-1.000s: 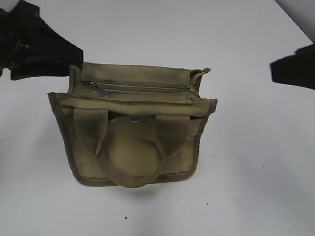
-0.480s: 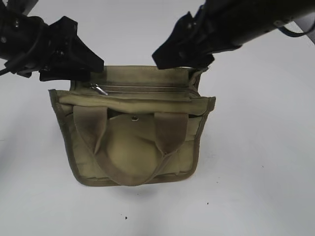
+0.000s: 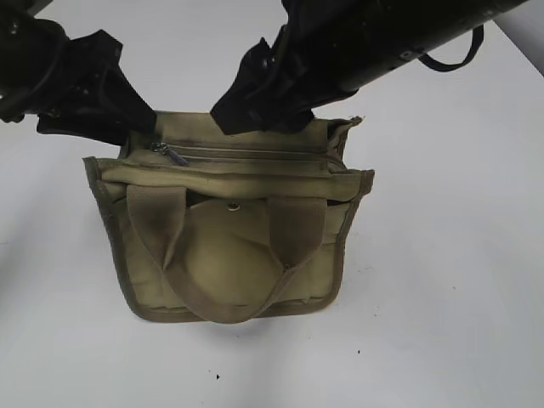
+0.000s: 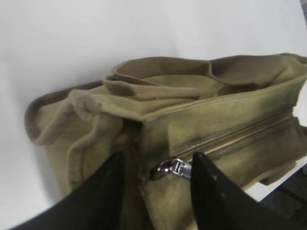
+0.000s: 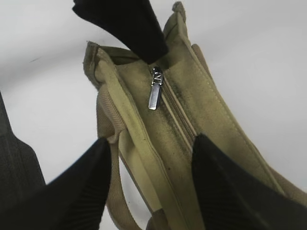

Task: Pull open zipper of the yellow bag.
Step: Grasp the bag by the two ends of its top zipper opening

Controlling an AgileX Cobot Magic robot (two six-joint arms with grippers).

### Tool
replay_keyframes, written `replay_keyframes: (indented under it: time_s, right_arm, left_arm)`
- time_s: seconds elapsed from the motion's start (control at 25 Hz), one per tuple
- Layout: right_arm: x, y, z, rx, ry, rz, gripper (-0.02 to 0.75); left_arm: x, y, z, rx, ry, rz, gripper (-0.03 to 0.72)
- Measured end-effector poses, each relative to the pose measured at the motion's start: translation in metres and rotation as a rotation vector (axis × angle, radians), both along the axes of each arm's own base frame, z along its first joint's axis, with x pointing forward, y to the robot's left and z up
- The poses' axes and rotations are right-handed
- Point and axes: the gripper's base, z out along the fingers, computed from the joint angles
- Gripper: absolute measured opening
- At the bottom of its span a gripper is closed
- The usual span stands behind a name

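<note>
The zipper (image 3: 246,155) is closed, its pull tab (image 4: 171,168) between the left gripper's (image 4: 156,191) 2 spread, empty fingers at the bag's (image 3: 229,246) end. The right gripper (image 5: 151,182), fingers apart, hovers above the bag farther along, holding nothing.

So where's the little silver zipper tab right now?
In the exterior view the tab lies at the left end of the zipper, on top of the bag. The left gripper sits open around it.
</note>
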Motion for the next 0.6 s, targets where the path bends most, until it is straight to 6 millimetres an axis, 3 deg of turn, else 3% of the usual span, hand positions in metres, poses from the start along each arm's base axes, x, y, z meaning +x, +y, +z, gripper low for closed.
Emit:
replay_keyframes:
  time_s: [0.2,0.36,0.6]
  right_arm:
    - [0.002,0.001,0.002,0.021,-0.020,-0.018,0.428]
    - [0.000,0.008,0.005,0.029,-0.082,0.004,0.428]
    - [0.000,0.022,-0.004,-0.002,-0.160,0.067,0.428]
  left_arm:
    - [0.004,-0.003,-0.004,-0.028,0.013,0.029,0.356]
    - [0.010,-0.013,-0.020,-0.034,0.071,0.017,0.333]
    - [0.011,-0.017,-0.018,-0.045,0.055,0.019,0.156]
